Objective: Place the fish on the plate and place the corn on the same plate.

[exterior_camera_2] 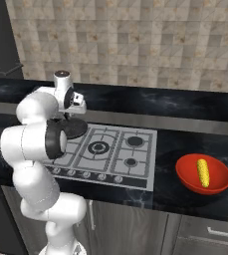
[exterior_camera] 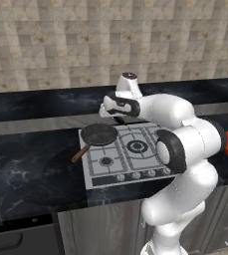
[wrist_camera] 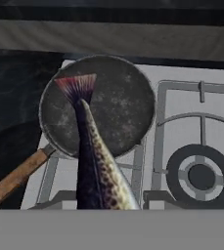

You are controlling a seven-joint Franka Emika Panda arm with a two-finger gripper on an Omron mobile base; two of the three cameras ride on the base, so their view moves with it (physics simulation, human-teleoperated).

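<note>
— Nearest the lens? Fish (wrist_camera: pixel 96 161), hanging tail-down from the gripper (exterior_camera: pixel 119 118), clamped on it, above the pan (wrist_camera: pixel 98 105).

— Surface? Black marble counter (exterior_camera: pixel 26 164), grey stove (exterior_camera_2: pixel 110 152), tiled wall (exterior_camera_2: pixel 135 45) behind. Pan on the stove's back corner, wooden handle over the counter.

— Corn (exterior_camera_2: pixel 203 172)? Lying in a red bowl (exterior_camera_2: pixel 185 174), well apart from the stove.

— Hidden? Fingertips cut off below; fish head too.

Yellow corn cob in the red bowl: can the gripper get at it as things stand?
Probably not right now. The gripper sits over the black frying pan with the dark speckled fish hanging from it. The yellow corn cob lies uncovered in the red bowl, across the hob.
</note>
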